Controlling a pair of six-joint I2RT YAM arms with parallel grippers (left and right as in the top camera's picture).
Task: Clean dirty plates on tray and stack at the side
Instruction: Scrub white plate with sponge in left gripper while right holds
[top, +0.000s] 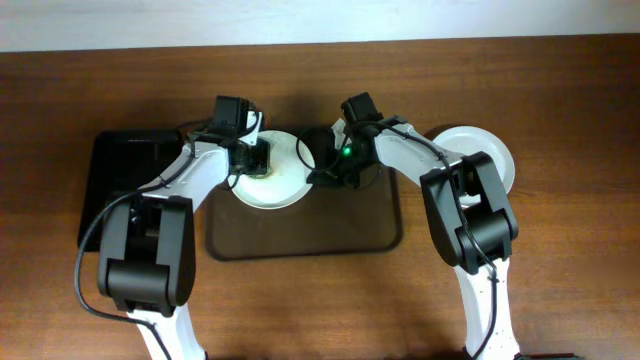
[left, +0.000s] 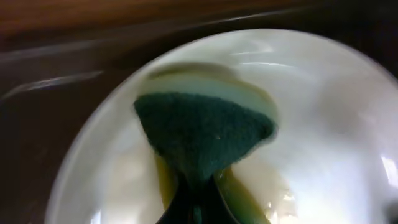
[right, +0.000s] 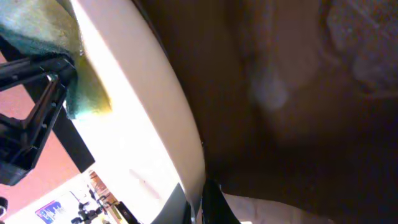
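Note:
A pale round plate (top: 281, 186) is at the far left corner of the dark-brown tray (top: 320, 222). My left gripper (top: 259, 160) is shut on a green-and-yellow sponge (left: 202, 134) and presses it onto the plate's wet inner face (left: 323, 124). My right gripper (top: 313, 172) is shut on the plate's right rim (right: 177, 118), one finger on each side of the edge (right: 200, 202). The sponge (right: 53, 37) also shows in the right wrist view. A white plate (top: 483, 150) lies on the table to the right of the tray; whether it is a single plate or a stack I cannot tell.
A smaller black tray (top: 125, 172) lies on the table at the left, beside the left arm. The wooden table (top: 560, 260) runs around both trays. Both arm bases stand at the near edge.

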